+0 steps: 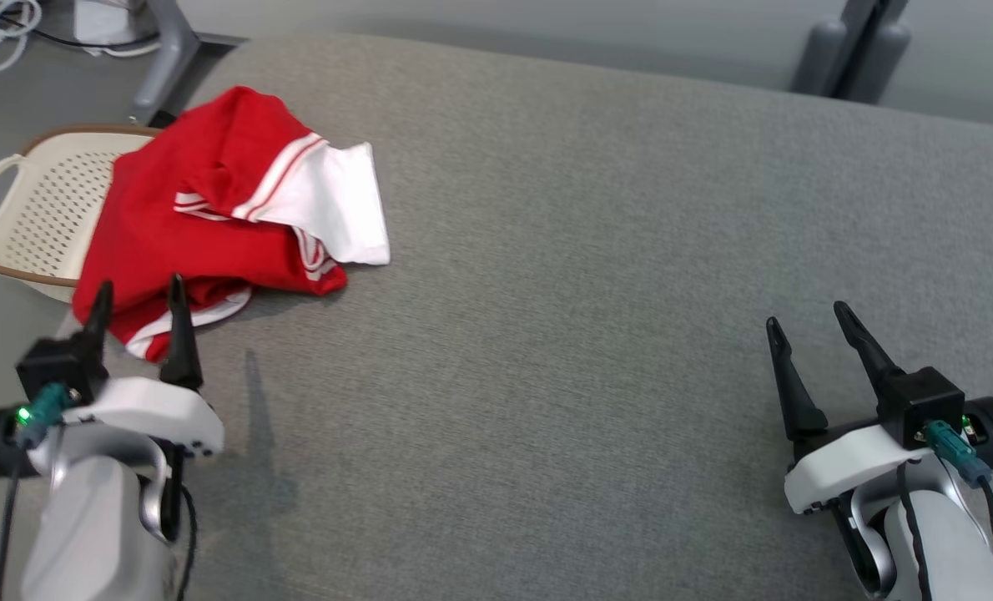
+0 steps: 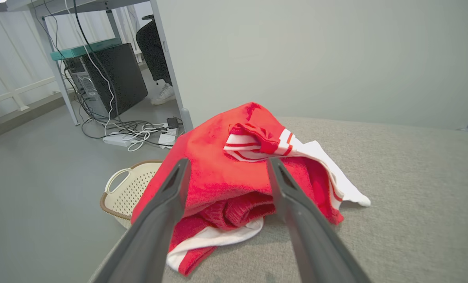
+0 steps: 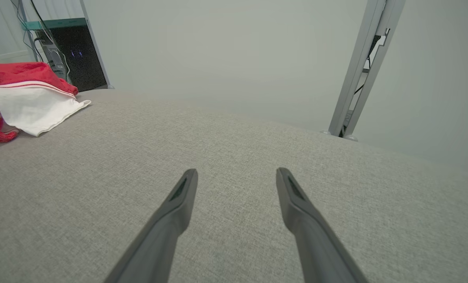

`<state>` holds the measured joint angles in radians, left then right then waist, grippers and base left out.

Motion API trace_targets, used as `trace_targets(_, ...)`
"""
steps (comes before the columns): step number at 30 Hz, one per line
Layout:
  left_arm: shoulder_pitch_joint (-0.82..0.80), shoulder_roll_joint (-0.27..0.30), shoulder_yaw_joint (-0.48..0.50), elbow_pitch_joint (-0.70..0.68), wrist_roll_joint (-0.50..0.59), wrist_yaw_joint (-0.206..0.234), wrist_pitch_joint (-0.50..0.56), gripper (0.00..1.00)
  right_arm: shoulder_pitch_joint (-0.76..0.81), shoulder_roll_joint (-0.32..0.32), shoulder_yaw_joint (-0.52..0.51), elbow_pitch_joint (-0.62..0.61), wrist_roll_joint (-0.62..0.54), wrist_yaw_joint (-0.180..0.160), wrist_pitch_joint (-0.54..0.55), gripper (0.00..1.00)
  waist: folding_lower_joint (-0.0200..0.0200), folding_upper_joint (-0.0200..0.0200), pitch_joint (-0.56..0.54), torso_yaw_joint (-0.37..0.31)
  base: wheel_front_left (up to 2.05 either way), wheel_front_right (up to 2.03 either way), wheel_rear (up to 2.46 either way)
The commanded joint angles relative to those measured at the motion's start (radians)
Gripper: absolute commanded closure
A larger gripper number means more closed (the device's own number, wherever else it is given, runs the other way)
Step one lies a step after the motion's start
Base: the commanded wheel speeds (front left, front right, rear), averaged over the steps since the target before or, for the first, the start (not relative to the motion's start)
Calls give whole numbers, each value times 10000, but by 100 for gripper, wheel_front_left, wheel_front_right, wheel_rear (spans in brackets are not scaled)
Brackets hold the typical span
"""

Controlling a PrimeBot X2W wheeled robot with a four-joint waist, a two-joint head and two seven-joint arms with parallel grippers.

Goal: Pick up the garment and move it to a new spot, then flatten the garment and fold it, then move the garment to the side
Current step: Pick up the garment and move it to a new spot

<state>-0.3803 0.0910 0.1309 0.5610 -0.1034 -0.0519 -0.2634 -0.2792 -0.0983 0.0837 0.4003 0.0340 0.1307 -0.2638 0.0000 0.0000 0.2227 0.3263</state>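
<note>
Red-and-white garment lay crumpled at the far left corner of the table, one side spilling over the left edge above a basket. Near its front hem, left gripper stood spread wide and empty; contact unclear. Well apart, right gripper was also wide and empty. Middle and right of the grey top lay open.

A cream perforated basket sits beside the grey fabric-covered surface, with a black computer tower, tangled cables and 1 white shoe beyond.
</note>
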Motion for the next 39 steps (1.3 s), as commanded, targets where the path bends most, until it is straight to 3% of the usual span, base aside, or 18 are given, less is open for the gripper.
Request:
trace_targets(1,-528,260,70,319,132,-75,-21,0,-179,-107,83,-13,-20,1,-13,0,0,0,551,-501,0,0,0)
trace_targets(12,-3201,1286,463,2415,-80,-431,-21,0,-783,-323,362,-183,-9,1,-10,0,0,0,1757,-1364,0,0,0)
trace_targets(24,-4784,2111,340,5434,219,144,13,0,-981,-251,383,-79,15,1,-5,0,0,0,2190,-1866,0,0,0)
trace_targets(25,-4842,2104,369,5635,155,182,18,11,-978,-245,345,-79,22,0,-5,0,0,0,2206,-1884,0,0,0)
trace_targets(26,-4908,2110,372,5798,123,168,14,73,-982,-240,325,-78,29,0,-5,0,0,0,2218,-1906,0,0,0)
trace_targets(27,-5041,2143,311,6024,136,167,1,100,-988,-198,271,-81,31,0,-5,0,0,0,2211,-1947,0,0,0)
trace_targets(31,-5286,2164,171,6020,160,-11,-26,100,-963,-69,199,-100,54,1,-5,0,0,0,2044,-1996,0,0,0)
trace_targets(39,-5584,1693,-301,4607,224,-450,-30,100,-829,235,213,-37,190,1,-8,0,0,0,1416,-2222,0,0,0)
